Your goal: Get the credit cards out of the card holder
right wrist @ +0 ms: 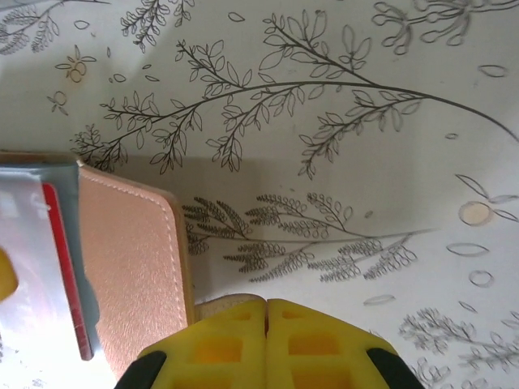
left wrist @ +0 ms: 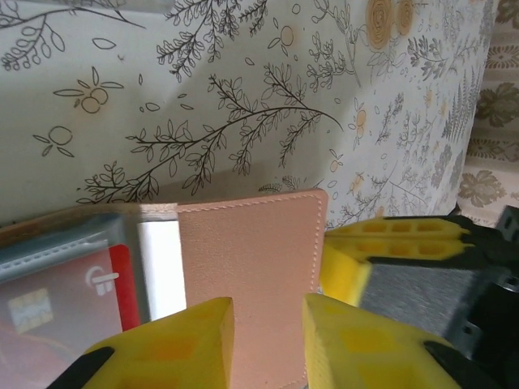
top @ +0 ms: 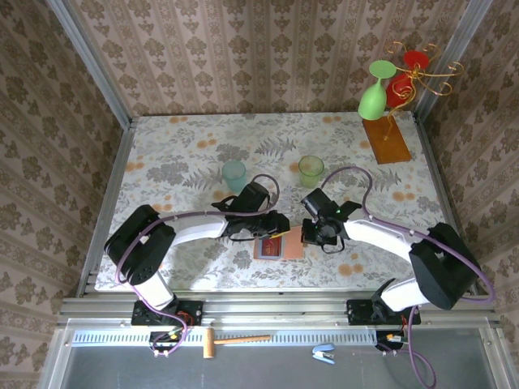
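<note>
Tan leather lay spread flat on the flowered bench: that was the holder, open, near the front edge, right between the two arms. From above, both wrists crowded over it and their black housings hid most of the jaws.

Closer in, on the left wrist camera, the holder's plain flap took the middle. Left of it a red card sat behind a cloudy pocket, its lower part cut off by the frame and a yellow finger. How many cards were tucked in there could not be counted.

The left jaws stood a little apart, fingers either side of a narrow strip of leather. Nothing showed pinched between them, and whether the tips touched the flap could not be told. Just beside the flap's right edge sat the other arm's yellow fingers.

On the right wrist camera the right jaws were pressed tight together, no gap, nothing between. Their fingers covered the holder's near corner, with only a sliver of tan edge peeping out. Pressing down or hovering just above, it was impossible to say. The card showed as a thin red edge under glare.
</note>
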Motion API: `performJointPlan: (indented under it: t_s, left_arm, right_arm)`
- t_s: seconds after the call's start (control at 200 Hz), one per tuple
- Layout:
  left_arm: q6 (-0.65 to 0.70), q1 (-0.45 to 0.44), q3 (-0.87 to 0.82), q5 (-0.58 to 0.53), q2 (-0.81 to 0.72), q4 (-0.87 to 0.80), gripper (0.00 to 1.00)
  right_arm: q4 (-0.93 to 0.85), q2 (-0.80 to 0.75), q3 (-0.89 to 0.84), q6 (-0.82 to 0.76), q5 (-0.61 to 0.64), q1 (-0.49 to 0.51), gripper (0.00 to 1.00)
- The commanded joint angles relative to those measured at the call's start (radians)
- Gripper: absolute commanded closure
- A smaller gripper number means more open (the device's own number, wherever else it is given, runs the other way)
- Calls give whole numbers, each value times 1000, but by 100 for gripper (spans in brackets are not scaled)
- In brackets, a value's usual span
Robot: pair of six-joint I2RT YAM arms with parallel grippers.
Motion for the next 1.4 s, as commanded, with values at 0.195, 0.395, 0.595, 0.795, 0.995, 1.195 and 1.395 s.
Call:
performJointPlan:
  t_s: [0.195, 0.395, 0.595, 0.795, 0.995, 1.195, 1.395]
  left_arm:
    - [-10, 33, -55, -37, -68, -37, 72]
    - [-10, 39, -89, -31, -80, -38, 72]
    - [-13, 40, -93, -5, -36, -16, 72]
    - [-17, 47, -102, 2, -20, 4, 72]
    - [-23, 52, -115, 9, -17, 21, 72]
    - [-37, 55, -127, 14, -2, 50, 73]
    - [-49, 56, -132, 18, 9, 70, 73]
  right_arm:
    - [163, 85, -10, 7, -118, 10, 100]
    - [172, 135, 16, 7, -130, 28, 100]
    - [57, 96, 42, -5, -72, 28, 92]
    - [-51, 6, 84, 1, -58, 37, 73]
    - [-168, -81, 172, 6, -37, 60, 70]
    - [-166, -66, 254, 32, -41, 137, 72]
    - [30, 8, 191, 104, -191, 157, 84]
